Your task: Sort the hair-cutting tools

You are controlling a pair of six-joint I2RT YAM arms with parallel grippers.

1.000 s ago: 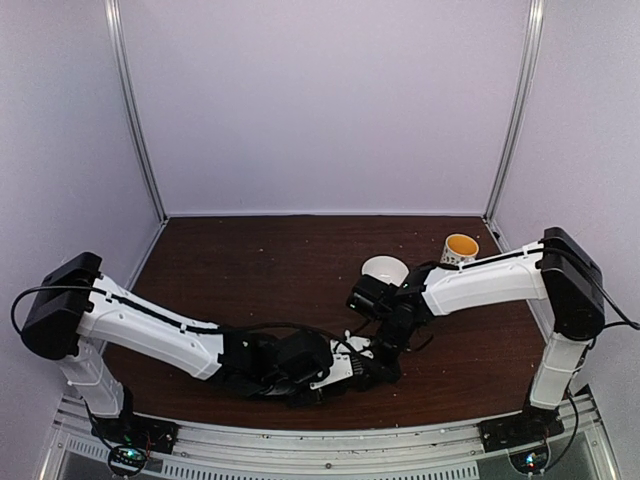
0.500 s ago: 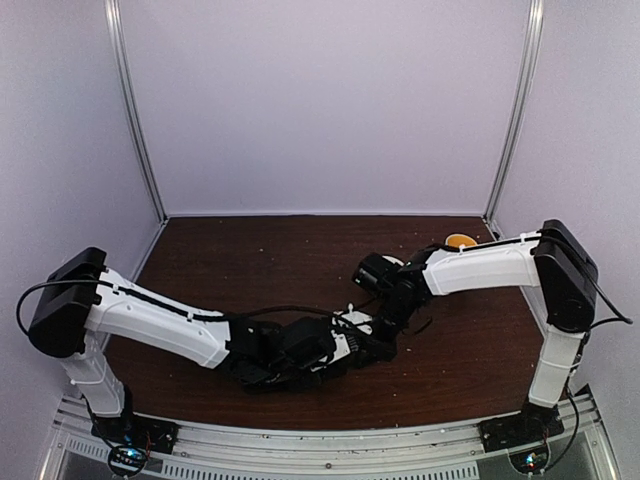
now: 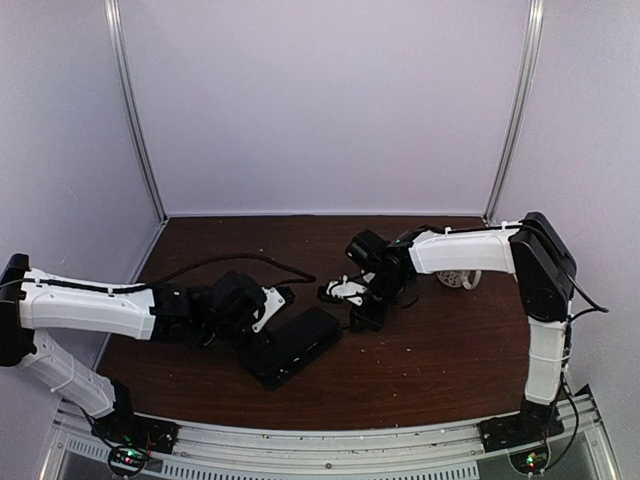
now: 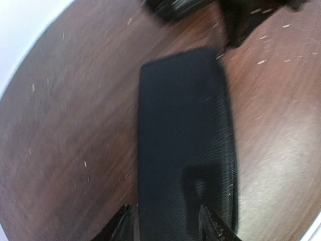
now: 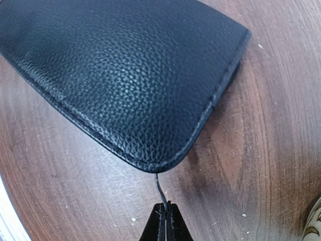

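A flat black case (image 3: 295, 345) lies on the brown table. My right gripper (image 3: 362, 318) hangs just off its far right corner. In the right wrist view, this gripper (image 5: 165, 213) is shut on a thin black stick-like piece (image 5: 159, 188) that reaches up to the corner of the case (image 5: 125, 75). My left gripper (image 3: 262, 312) is at the case's left end. In the left wrist view it (image 4: 165, 231) is open, its fingertips (image 4: 121, 227) low over the near end of the case (image 4: 185, 140). No scissors are in view.
A white cup (image 3: 462, 278) stands at the right, partly behind the right arm, and its rim shows at the edge of the right wrist view (image 5: 313, 226). A black cable (image 3: 230, 262) loops over the table behind the left arm. Walls close in the back and sides.
My left arm has pulled back to the left, uncovering the black case. My right gripper has moved left and away from the near edge, staying shut on the thin black piece.
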